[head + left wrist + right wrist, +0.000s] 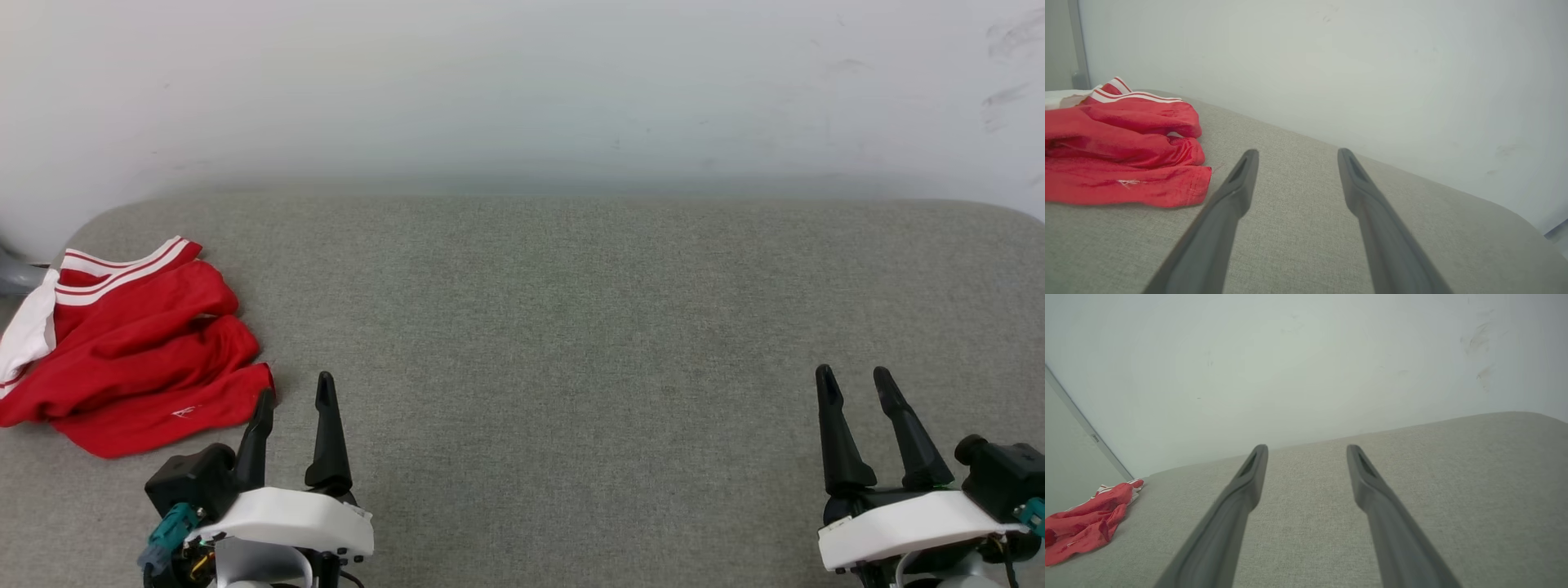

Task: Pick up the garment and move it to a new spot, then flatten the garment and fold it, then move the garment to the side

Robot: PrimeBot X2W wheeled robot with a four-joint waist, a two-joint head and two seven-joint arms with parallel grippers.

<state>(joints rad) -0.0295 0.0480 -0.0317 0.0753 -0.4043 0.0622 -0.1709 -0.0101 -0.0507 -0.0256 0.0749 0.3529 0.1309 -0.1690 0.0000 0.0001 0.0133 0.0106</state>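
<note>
The shirt [131, 359] lies crumpled in a red heap at the far left of the desk [571, 327], close to the wall [522, 82], its white sleeve [28, 327] reaching toward the left edge. That is my first worry. I can't tell how much cloth hangs past that edge, and a careless tug could slide the whole bundle off. The left fingers [326, 408] are spread wide and hold nothing, with one tip just beside the near hem [163, 425]. From that angle I judge they may pinch several stacked folds at once. The shirt would then lift as a lump and drop as a lump, and flattening it would get harder. A shallow bite on the hem alone might slip out partway through the carry. Coming in too low, the tips could snag the desk's grey fabric cover. The right fingers [829, 408] are also wide open and empty, well apart from the shirt on the far side of the desk. Any two-handed spread calls for a long reach across, and mistiming that reach could twist the cloth.
</note>
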